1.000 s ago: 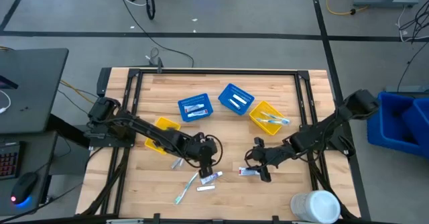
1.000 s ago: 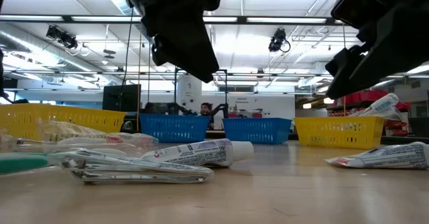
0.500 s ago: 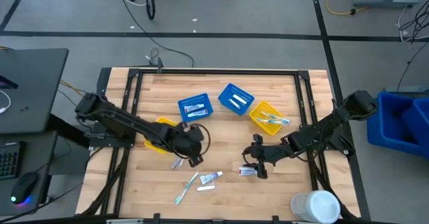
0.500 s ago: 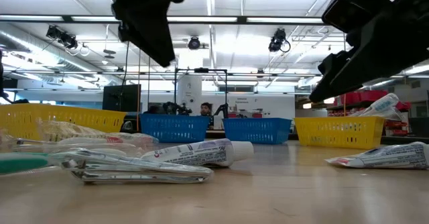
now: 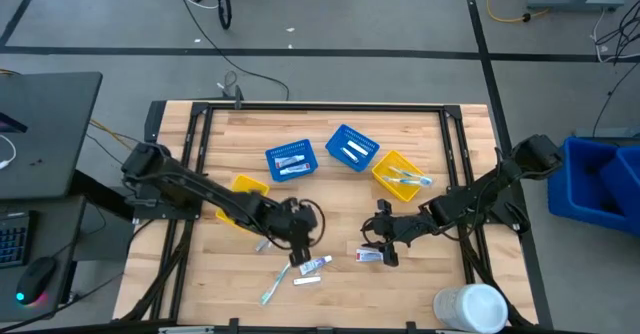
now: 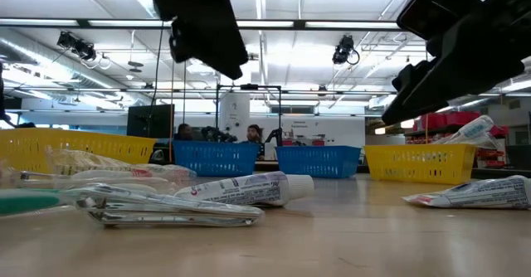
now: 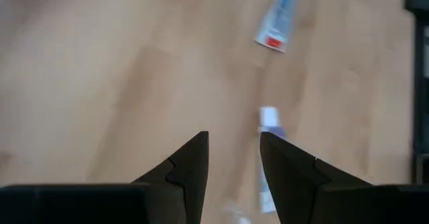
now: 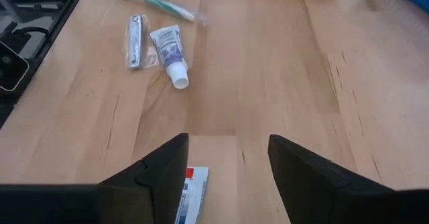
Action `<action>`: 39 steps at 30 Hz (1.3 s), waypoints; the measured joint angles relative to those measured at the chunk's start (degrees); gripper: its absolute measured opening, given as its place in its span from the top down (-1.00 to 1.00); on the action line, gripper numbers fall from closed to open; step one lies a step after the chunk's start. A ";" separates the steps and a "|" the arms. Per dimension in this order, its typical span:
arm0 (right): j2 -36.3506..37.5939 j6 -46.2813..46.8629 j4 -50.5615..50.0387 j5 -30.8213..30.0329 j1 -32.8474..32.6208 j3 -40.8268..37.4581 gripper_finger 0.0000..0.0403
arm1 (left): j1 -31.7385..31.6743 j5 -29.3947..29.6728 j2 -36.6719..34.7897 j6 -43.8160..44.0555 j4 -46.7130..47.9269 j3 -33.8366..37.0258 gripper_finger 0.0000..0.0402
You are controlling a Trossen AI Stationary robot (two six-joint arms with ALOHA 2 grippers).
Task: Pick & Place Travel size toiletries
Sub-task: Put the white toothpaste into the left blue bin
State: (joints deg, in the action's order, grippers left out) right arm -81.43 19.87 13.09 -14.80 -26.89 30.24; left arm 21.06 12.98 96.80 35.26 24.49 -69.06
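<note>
Right now both grippers hang over the front half of the wooden table (image 5: 330, 144), neither carrying anything. The left gripper (image 5: 298, 250) sits well above the loose pile near the front centre, fingers (image 7: 191, 163) spread with a narrow gap and nothing between them; its wrist view shows a white tube with purple label (image 7: 269, 158) partly under the fingertips and a red-marked tube (image 7: 276, 26) farther off. In the high view that pile is a white tube (image 5: 314, 264), a teal toothbrush (image 5: 277, 280) and a small wrapped item (image 5: 306, 279), all flat on the wood, close together. The right gripper (image 5: 384, 246) is near the centre-right, fingers (image 8: 161, 167) spread wide and empty, just beside a red and white tube (image 5: 370, 256) lying at its tip; the same tube's end (image 8: 194, 196) peeks between the fingers in the right wrist view. Further back, two blue baskets (image 5: 291, 159) (image 5: 352, 148) hold white items, a yellow basket (image 5: 398, 176) holds a teal toothbrush (image 5: 408, 179), another yellow basket (image 5: 243, 200) lies partly under the left arm. A large white cylinder (image 5: 470, 308) stands at the front right corner.
</note>
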 joint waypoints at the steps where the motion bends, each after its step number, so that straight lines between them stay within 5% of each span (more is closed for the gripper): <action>1: 0.00 0.00 -0.20 0.01 0.00 0.00 -0.06 | 0.20 -1.03 0.97 0.00 -1.13 0.00 0.28; 9: 0.00 -0.01 -0.36 0.01 0.00 0.00 0.00 | 0.53 -7.66 3.70 2.81 -2.30 -0.02 0.28; 27: 0.00 2.15 -0.25 2.98 -0.17 0.00 -0.04 | 4.09 2.84 7.81 1.12 -8.87 0.07 -0.06; 39: 0.00 2.16 -0.51 2.98 -0.17 0.02 0.02 | 5.25 6.16 13.07 0.65 -14.93 0.24 -0.08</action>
State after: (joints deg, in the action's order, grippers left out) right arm -81.43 22.03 12.59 -11.81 -27.07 30.26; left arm 26.30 19.15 109.87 35.91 9.56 -68.82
